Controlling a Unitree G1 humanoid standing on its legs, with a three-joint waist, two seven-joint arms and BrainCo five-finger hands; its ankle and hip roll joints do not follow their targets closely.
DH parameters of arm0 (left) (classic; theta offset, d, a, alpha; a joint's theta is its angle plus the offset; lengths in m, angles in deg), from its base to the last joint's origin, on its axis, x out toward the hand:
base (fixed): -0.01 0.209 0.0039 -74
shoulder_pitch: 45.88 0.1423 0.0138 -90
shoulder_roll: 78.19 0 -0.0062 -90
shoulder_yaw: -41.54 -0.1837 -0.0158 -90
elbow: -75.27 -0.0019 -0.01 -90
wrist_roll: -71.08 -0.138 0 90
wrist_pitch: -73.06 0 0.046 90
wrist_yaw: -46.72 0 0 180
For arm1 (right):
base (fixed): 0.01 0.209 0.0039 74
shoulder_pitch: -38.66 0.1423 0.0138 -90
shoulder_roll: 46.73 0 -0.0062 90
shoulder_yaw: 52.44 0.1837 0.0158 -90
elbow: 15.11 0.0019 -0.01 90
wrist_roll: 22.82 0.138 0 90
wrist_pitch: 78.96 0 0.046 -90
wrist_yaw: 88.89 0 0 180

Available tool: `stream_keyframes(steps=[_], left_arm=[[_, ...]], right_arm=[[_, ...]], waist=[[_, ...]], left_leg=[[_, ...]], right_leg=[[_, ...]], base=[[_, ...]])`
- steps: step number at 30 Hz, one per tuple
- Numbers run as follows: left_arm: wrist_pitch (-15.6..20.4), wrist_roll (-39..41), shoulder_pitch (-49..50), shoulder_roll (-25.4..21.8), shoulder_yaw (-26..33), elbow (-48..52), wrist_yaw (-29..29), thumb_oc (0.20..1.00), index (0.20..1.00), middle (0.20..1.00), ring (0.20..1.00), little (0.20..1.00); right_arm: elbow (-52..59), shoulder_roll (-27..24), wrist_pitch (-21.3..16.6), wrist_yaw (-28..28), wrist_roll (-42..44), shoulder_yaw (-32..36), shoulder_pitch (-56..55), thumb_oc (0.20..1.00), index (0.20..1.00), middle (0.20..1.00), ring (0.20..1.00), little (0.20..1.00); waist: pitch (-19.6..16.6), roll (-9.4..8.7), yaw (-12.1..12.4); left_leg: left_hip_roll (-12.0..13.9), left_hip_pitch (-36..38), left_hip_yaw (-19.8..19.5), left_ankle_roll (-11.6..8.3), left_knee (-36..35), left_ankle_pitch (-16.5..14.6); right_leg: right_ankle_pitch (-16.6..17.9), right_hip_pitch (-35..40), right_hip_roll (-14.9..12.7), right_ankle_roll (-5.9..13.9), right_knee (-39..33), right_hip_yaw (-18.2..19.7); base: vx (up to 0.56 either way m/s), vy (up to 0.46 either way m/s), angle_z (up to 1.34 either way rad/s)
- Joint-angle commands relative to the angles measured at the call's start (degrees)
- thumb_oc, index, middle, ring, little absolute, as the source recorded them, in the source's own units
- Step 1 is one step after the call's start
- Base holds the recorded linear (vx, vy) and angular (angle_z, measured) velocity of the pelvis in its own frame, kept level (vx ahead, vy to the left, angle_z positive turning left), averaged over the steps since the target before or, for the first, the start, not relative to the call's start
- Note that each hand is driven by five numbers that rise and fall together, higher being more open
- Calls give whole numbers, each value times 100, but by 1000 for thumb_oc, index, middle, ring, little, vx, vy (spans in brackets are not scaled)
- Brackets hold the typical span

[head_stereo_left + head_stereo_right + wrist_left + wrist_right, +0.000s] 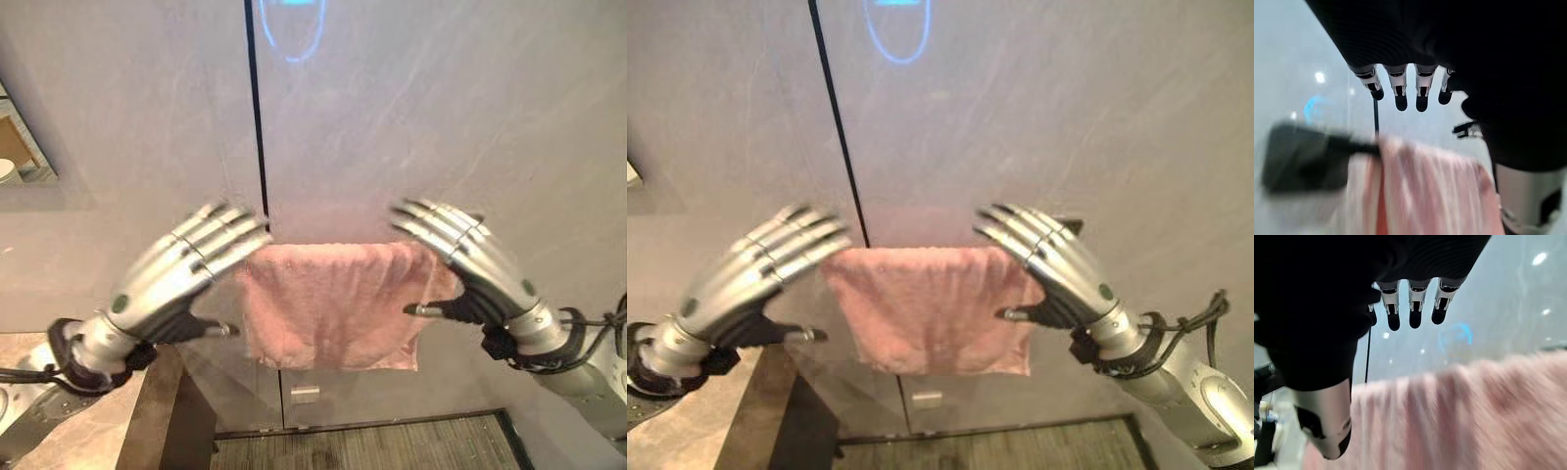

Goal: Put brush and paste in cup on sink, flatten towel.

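Left hand (171, 274), right hand (470, 264) flank pink towel (333, 304), grey wall (441, 117)

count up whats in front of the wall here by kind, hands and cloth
robot hand: 2, left and right, both with straight fingers
pink towel: 1, hanging between them
total: 3

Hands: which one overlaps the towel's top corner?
The right hand: its straight fingers lie over the pink towel's upper corner. The left hand's fingertips stop at the opposite edge.
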Motion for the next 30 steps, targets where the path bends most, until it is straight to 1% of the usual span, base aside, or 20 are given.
stream_keyframes(steps=[1, 3, 5, 8, 10, 11, 13, 17, 22, 23, 26, 30], left_arm=[[22, 116, -218, -129, 75, -376, 91, 1000, 1000, 1000, 1000, 1000], [20, 88, -293, -254, -182, -622, 255, 1000, 1000, 1000, 1000, 1000], [27, 44, -341, -302, -282, -701, 315, 1000, 1000, 1000, 1000, 1000], [11, -3, -408, -371, -500, -949, 547, 1000, 1000, 1000, 1000, 1000], [50, 34, -450, -452, -627, -1196, 771, 1000, 1000, 1000, 1000, 1000], [66, 8, -457, -485, -659, -1303, 785, 1000, 1000, 1000, 1000, 1000], [55, 45, -457, -556, -656, -1318, 899, 1000, 1000, 1000, 1000, 1000], [59, 149, -398, -610, -609, -1357, 1068, 1000, 1000, 1000, 1000, 1000], [64, 238, -297, -653, -562, -1427, 1242, 1000, 1000, 1000, 1000, 1000], [81, 287, -246, -703, -527, -1407, 1349, 1000, 1000, 1000, 1000, 1000], [79, 349, -194, -743, -499, -1385, 1478, 1000, 1000, 1000, 1000, 1000], [51, 421, -136, -742, -479, -1444, 1631, 1000, 1000, 1000, 1000, 1000]], right_arm=[[-134, -338, 23, -12, -117, -4, 306, 1000, 1000, 1000, 1000, 1000], [-355, -520, 44, -106, -194, -181, 310, 1000, 1000, 1000, 1000, 1000], [-478, -571, 61, -152, -221, -258, 317, 1000, 1000, 1000, 1000, 1000], [-807, -735, 130, -381, -355, -477, 401, 1000, 1000, 1000, 1000, 1000], [-1057, -936, 147, -653, -431, -753, 611, 1000, 1000, 1000, 1000, 1000], [-1169, -1007, 125, -667, -483, -824, 639, 1000, 1000, 1000, 1000, 1000], [-1279, -1161, 132, -812, -529, -874, 695, 1000, 1000, 1000, 1000, 1000], [-1482, -1380, 127, -924, -662, -922, 739, 1000, 1000, 1000, 1000, 1000], [-1925, -1608, 155, -968, -904, -870, 657, 1000, 1000, 1000, 1000, 1000], [-2033, -1769, 130, -995, -1027, -827, 599, 1000, 1000, 1000, 1000, 1000], [-2162, -1826, 147, -1027, -1106, -775, 519, 1000, 1000, 1000, 1000, 1000], [-2295, -1784, 174, -1067, -1122, -746, 475, 1000, 1000, 1000, 1000, 1000]], waist=[[2, -48, -9], [12, -45, -25], [17, -31, -28], [25, -15, -30], [33, -3, -30], [32, 0, -32], [23, 0, -26], [8, -1, -30], [-2, -3, -42], [-11, -5, -43], [-16, -2, -45], [-12, 0, -31]], left_leg=[[-273, 357, 195, 179, 64, -373], [-263, 368, 215, 172, 64, -378], [-266, 371, 226, 170, 64, -379], [-263, 382, 241, 166, 64, -382], [-260, 396, 258, 164, 64, -381], [-258, 400, 260, 164, 64, -381], [-258, 404, 259, 160, 64, -385], [-263, 415, 257, 159, 64, -398], [-269, 433, 263, 154, 64, -413], [-270, 436, 260, 156, 64, -422], [-273, 442, 256, 163, 64, -429], [-274, 446, 262, 165, 64, -433]], right_leg=[[79, -226, 183, -60, 438, -310], [74, -228, 177, -51, 447, -311], [72, -228, 178, -55, 448, -314], [54, -229, 184, -59, 461, -304], [49, -231, 194, -60, 463, -291], [47, -231, 194, -59, 467, -293], [45, -226, 194, -57, 467, -298], [44, -213, 190, -57, 458, -294], [39, -200, 192, -58, 451, -304], [40, -189, 192, -54, 436, -312], [34, -178, 191, -53, 429, -324], [34, -168, 196, -59, 413, -315]], base=[[0, 0, 0], [0, 0, 0], [0, 0, 0], [0, 0, 0], [6, -9, -5], [12, -8, -7], [5, -1, -3], [0, 0, 0], [0, 0, 0], [0, 0, 0], [0, 0, 0], [0, 0, 0]])
